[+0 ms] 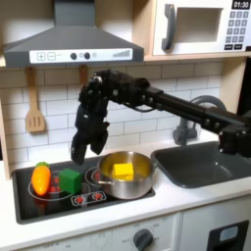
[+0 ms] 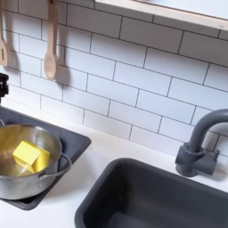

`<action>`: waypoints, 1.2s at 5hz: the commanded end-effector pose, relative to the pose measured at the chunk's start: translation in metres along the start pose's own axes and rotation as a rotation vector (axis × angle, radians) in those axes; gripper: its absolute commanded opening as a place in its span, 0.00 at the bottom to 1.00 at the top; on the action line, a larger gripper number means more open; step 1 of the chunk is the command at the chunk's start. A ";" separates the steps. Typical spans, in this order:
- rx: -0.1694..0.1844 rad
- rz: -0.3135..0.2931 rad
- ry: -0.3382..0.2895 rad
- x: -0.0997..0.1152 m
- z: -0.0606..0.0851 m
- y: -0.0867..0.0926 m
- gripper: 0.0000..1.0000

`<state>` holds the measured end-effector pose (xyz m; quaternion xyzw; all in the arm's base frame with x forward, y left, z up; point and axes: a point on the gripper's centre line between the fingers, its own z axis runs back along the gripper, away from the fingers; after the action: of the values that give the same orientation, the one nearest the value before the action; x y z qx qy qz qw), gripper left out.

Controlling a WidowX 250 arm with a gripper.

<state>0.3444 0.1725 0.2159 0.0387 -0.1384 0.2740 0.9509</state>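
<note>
In the first exterior view my gripper (image 1: 78, 153) hangs from the black arm and points down over the stove top (image 1: 25, 201). It hovers just above a green block (image 1: 71, 180), without touching it. The fingers look open with nothing between them. An orange and green toy vegetable (image 1: 40, 177) lies to the block's left. A silver pot (image 1: 125, 181) to the gripper's right holds a yellow piece (image 1: 123, 171). The second exterior view has the same pot (image 2: 18, 176) and yellow piece (image 2: 31, 155) at its lower left.
A dark sink (image 1: 201, 162) with a grey faucet (image 1: 186, 123) lies right of the stove; sink (image 2: 151, 198) and faucet (image 2: 200, 142) also appear in the second exterior view. Wooden utensils (image 1: 34, 108) hang on the tiled wall, and a range hood (image 1: 69, 44) hangs above.
</note>
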 end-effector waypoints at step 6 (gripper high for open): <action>0.026 -0.160 0.162 0.055 -0.041 0.046 1.00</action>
<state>0.3773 0.2459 0.1896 0.0334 -0.0528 0.1994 0.9779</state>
